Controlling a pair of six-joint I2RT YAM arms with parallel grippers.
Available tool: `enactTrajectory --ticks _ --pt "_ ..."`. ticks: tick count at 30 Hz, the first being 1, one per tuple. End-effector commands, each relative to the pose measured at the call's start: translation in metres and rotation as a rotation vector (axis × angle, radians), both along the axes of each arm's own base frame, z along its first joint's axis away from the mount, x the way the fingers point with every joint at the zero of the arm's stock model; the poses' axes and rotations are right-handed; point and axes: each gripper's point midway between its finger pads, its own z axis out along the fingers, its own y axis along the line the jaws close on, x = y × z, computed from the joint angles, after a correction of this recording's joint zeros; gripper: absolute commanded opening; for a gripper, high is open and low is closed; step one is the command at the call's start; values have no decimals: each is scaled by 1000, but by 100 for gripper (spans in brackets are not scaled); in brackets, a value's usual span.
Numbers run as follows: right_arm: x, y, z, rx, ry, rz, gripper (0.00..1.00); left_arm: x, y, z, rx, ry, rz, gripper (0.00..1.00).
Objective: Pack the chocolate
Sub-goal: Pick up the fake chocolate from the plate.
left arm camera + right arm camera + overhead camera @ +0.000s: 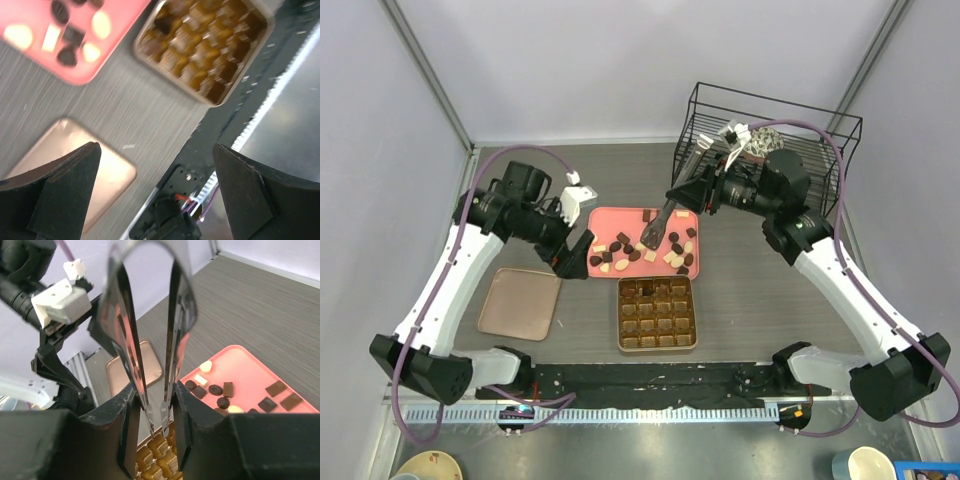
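Left gripper (576, 255) had fingers (65, 195) spread wide over bare table, with the flat brown lid (75, 155) under and beyond one pad and the pink tray's (620, 215) edge just beside the tips. Right gripper (157, 422) held long tongs (127, 345) drawn close, a thin gap at the tips; could not tell whether they pinched anything. The chocolate (624, 238) lay scattered on the tray beneath and around the tongs, gridded box (658, 312) just nearside of them.

Left gripper (155, 150) is wide open, angled down; right gripper (154, 402) is pinched tight on skinny metal tongs (131, 340) poking out past its fingertips.
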Motion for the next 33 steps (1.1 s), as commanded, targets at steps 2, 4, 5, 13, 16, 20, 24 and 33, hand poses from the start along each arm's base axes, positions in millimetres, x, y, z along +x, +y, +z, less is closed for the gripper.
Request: enactTrajectory --ticks 2,4,5,13,16,20,24,33 --pt "28 -1 -11 -79 -44 -114 33 40 53 -15 220 -250 300 100" --pt "43 -1 -22 -128 -60 -182 32 51 62 -24 247 -303 367 100" --pt "52 3 -34 -161 -52 -205 31 52 63 -26 247 -309 382 99" --pt "95 46 -63 -372 -196 -409 25 57 72 -52 290 -285 461 100" --pt "109 59 -61 -382 -246 -469 24 60 77 -46 273 -324 521 100" --pt "121 70 -63 -379 -278 -516 23 57 80 -51 274 -324 546 100" --pt "128 81 -66 -356 -304 -533 23 51 74 -56 252 -283 521 100" --pt "134 108 -87 -310 -286 -542 30 60 103 -53 321 -458 604 100"
